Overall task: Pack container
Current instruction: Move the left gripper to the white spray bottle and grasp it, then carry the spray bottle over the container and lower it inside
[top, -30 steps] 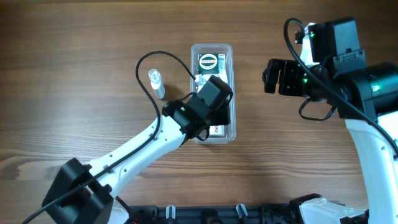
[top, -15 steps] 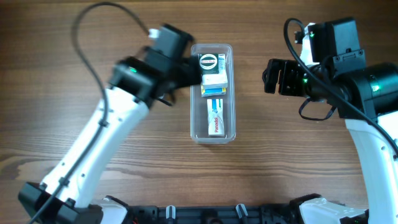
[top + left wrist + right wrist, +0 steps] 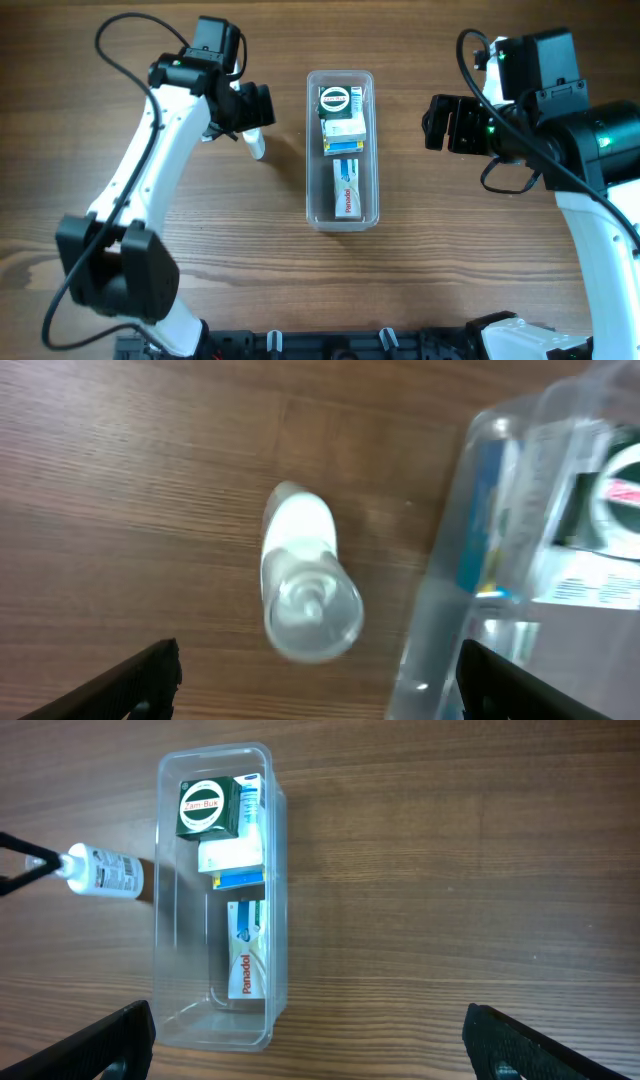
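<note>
The container [image 3: 343,218] is a clear long bin in the middle of the table, also in the right wrist view [image 3: 215,1020] and at the right of the left wrist view [image 3: 440,620]. It holds a green box [image 3: 338,100], a white and blue box [image 3: 345,135] and a Panadol box [image 3: 348,188]. A small white bottle [image 3: 256,145] lies left of the bin. My left gripper [image 3: 246,108] hovers over that bottle [image 3: 305,575], open [image 3: 318,685], fingers either side, not touching. My right gripper [image 3: 445,122] hangs open right of the bin, nothing between its fingers [image 3: 310,1040].
Bare wooden table [image 3: 480,260] surrounds the bin. The left arm's black cable [image 3: 120,40] loops over the far left. The right arm's body [image 3: 590,140] fills the right side.
My left arm has swung from above the container to the left, over the small bottle. Its jaws have opened, and the boxes in the bin are uncovered. The right arm has not moved.
</note>
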Robot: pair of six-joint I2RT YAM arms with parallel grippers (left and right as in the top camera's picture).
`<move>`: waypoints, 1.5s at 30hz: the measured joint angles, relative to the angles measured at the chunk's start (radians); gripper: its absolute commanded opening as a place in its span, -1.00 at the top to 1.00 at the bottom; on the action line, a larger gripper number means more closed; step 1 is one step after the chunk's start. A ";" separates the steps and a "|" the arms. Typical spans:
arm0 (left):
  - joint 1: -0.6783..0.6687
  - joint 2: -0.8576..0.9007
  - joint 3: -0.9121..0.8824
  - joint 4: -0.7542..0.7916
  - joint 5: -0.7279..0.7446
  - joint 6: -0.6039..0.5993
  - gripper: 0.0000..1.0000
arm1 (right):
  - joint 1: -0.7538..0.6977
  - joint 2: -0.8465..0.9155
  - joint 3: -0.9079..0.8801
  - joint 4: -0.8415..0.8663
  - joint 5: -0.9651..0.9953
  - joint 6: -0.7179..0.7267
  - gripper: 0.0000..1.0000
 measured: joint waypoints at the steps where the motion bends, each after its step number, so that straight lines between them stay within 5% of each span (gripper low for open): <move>1: 0.000 0.021 0.000 0.000 0.000 0.012 -0.75 | 0.000 0.000 0.000 0.000 0.000 0.000 -0.99; 18: 0.000 0.171 0.000 0.043 0.000 0.116 -0.64 | 0.000 0.000 0.000 0.000 0.000 0.000 -0.99; 22: 0.000 0.171 0.000 0.055 -0.004 0.121 -0.49 | 0.000 0.000 0.000 0.000 0.000 0.000 -0.99; 29: 0.000 0.171 0.000 0.056 -0.005 0.133 0.20 | 0.000 0.000 0.000 0.000 0.000 0.000 -0.99; 33: 0.000 0.171 0.000 0.056 -0.012 0.135 0.42 | 0.000 0.000 0.000 0.000 0.000 0.000 -0.99; 45: 0.000 0.171 0.033 -0.044 0.016 0.134 0.37 | 0.000 0.000 0.000 0.000 0.000 0.000 -1.00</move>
